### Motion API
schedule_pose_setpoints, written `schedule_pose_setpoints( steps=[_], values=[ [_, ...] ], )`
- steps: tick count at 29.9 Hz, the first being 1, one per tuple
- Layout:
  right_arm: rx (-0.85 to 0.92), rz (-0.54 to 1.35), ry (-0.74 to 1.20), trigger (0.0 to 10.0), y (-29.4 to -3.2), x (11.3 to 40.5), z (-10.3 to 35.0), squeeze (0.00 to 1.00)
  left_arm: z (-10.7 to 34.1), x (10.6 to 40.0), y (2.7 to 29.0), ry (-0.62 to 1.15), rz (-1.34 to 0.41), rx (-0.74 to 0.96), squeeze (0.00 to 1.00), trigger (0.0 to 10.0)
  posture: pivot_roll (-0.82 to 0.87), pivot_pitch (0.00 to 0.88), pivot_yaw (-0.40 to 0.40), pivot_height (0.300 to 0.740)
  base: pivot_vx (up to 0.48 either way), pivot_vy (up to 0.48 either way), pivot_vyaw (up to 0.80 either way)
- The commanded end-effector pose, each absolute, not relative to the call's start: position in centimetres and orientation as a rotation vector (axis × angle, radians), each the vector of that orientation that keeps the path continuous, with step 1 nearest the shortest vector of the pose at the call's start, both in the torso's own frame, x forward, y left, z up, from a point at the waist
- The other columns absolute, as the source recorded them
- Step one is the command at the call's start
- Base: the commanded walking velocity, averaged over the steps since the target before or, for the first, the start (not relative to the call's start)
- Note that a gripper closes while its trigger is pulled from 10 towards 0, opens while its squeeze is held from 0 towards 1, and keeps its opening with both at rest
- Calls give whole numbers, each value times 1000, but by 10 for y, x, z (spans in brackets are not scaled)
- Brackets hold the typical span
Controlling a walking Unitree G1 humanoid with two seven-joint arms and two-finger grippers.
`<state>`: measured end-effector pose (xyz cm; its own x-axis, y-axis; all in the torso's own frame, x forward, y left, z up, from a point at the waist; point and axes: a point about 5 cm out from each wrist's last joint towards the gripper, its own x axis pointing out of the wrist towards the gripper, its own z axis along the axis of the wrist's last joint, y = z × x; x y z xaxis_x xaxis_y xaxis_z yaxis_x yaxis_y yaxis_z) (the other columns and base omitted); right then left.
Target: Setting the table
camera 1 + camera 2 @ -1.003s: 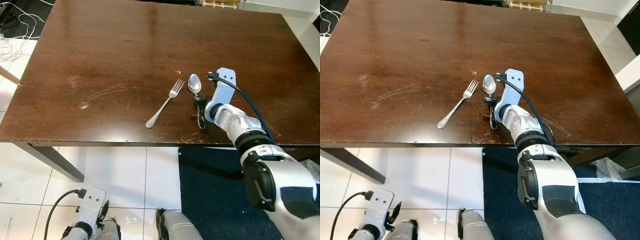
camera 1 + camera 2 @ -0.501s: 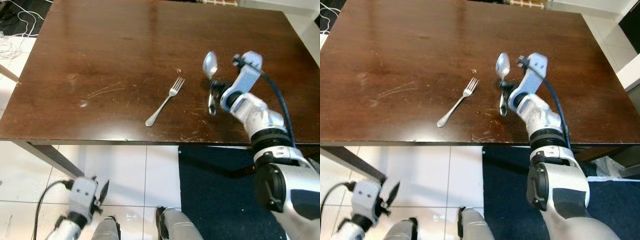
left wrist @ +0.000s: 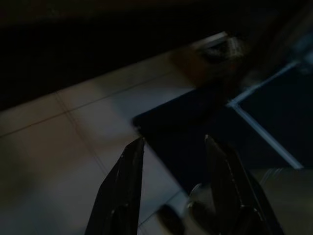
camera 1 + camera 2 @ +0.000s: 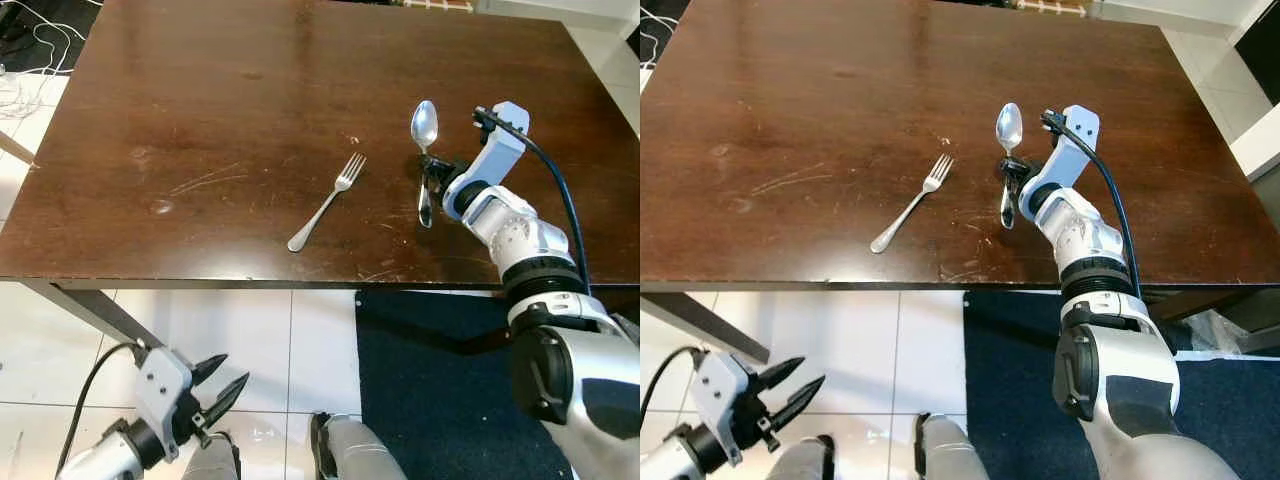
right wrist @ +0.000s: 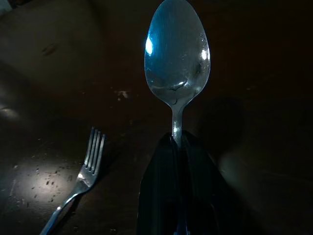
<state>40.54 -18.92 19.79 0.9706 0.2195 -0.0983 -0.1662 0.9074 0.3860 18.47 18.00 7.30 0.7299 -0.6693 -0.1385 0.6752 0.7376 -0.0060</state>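
A silver spoon (image 4: 424,125) hangs just over the dark wooden table (image 4: 230,110), its bowl pointing away from me. My right gripper (image 4: 430,172) is shut on the spoon's handle, right of the table's middle; the spoon's bowl (image 5: 177,54) rises from the black fingers (image 5: 161,196) in the right wrist view. A silver fork (image 4: 327,202) lies slantwise on the table to the left of the spoon, also the fork (image 5: 78,183) beside the fingers. My left gripper (image 4: 222,386) hangs open low over the floor, below the table's front edge.
White floor tiles (image 4: 250,340) lie in front of the table, with a dark blue mat (image 4: 430,390) to the right. Cables (image 4: 30,60) trail on the floor at the far left. The table's near edge runs across below the fork.
My right gripper has lifted the spoon off the table and carried it right and away from the fork. The left gripper has swung up and its fingers have spread.
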Motion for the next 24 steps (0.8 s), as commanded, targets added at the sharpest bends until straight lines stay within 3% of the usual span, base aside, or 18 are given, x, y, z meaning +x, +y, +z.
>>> schedule_pose_setpoints(
  steps=[1, 8, 13, 17, 20, 24],
  values=[
    [392, 168, 146, 0, -197, 403, 193, 0, 90, 192, 175, 94, -779, 18, 0, 10000, 19, 140, -75, 740, 0, 0, 0],
    [396, 145, 156, 0, -197, 402, 187, 0, 143, 220, 141, -56, -864, -95, 0, 10000, 17, 133, -62, 740, 0, 0, 0],
    [397, 141, 155, 0, -198, 402, 187, 0, 153, 227, 130, -71, -896, -124, 0, 10000, 16, 132, -59, 740, 0, 0, 0],
    [396, 128, 149, 0, -200, 402, 189, 0, 155, 247, 125, -70, -830, -21, 0, 10000, 19, 132, -57, 740, 0, 0, 0],
    [386, 99, 133, 0, -205, 401, 190, 0, 155, 281, 130, -31, -656, 202, 0, 10000, 28, 129, -38, 740, 0, 0, 0],
    [367, 59, 123, 0, -212, 399, 187, 0, 174, 304, 124, -58, -600, 183, 0, 10000, 35, 128, -16, 740, 0, 0, 0]
  ],
)
